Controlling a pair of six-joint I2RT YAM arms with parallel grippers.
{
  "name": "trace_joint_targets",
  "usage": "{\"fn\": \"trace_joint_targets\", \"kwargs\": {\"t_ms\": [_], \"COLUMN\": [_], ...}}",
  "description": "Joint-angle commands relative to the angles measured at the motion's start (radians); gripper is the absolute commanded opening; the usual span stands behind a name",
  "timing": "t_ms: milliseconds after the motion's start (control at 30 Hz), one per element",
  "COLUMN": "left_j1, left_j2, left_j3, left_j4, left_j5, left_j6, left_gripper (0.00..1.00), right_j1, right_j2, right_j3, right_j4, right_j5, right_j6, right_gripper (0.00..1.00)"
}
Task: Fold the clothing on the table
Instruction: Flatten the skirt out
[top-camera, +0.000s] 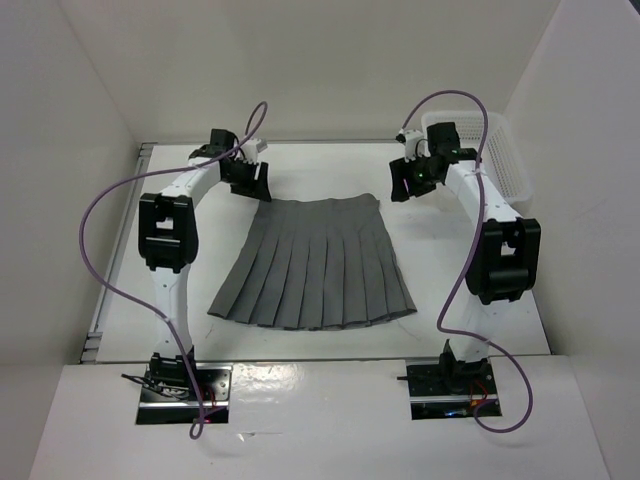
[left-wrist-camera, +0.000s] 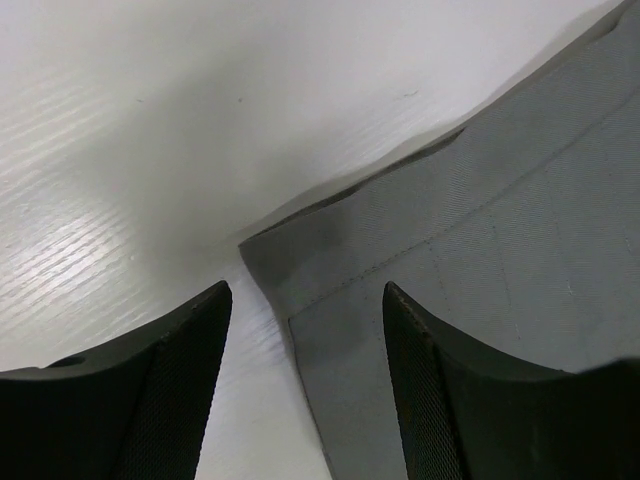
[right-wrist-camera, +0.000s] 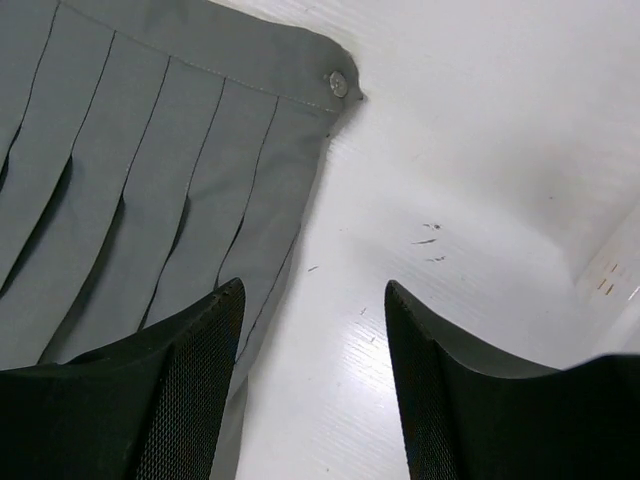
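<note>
The clothing (top-camera: 315, 265), a dark grey pleated skirt, lies flat on the white table (top-camera: 330, 170), waistband at the far side and hem toward the arm bases. My left gripper (top-camera: 245, 182) is low at the waistband's far left corner. In the left wrist view it (left-wrist-camera: 305, 300) stands open, and the clothing's corner (left-wrist-camera: 440, 260) lies between its fingers. My right gripper (top-camera: 408, 182) sits just right of the far right corner. In the right wrist view it (right-wrist-camera: 312, 290) is open over bare table (right-wrist-camera: 470, 150), its left finger (right-wrist-camera: 170, 400) above the clothing's side edge (right-wrist-camera: 130, 180).
A white mesh basket (top-camera: 490, 150) stands at the back right, close behind the right arm. White walls close in three sides. A thin metal rail (top-camera: 115, 270) runs along the table's left edge. Purple cables loop above both arms. A snap button (right-wrist-camera: 339, 84) marks the waistband corner.
</note>
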Motion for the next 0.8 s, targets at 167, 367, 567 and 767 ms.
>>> {"fn": "trace_joint_targets", "kwargs": {"t_ms": [167, 367, 567, 767], "left_j1": [-0.001, -0.001, -0.001, -0.001], "left_j2": [0.059, 0.090, 0.125, 0.125], "left_j3": [0.041, 0.061, 0.098, 0.032], "left_j4": [-0.023, -0.011, -0.020, -0.030], "left_j5": [-0.002, -0.011, 0.001, 0.001], "left_j6": [-0.064, -0.096, -0.105, -0.124], "left_gripper": [0.68, 0.67, 0.64, 0.56], "right_j1": [0.007, 0.007, 0.007, 0.007], "right_j2": [-0.027, -0.036, -0.036, -0.016], "right_j3": [0.052, 0.032, 0.041, 0.050], "right_j4": [0.025, 0.025, 0.025, 0.025], "right_j5": [-0.065, -0.055, -0.036, -0.036], "right_j6": [0.007, 0.016, 0.016, 0.016], "right_gripper": [0.63, 0.63, 0.63, 0.63]}}
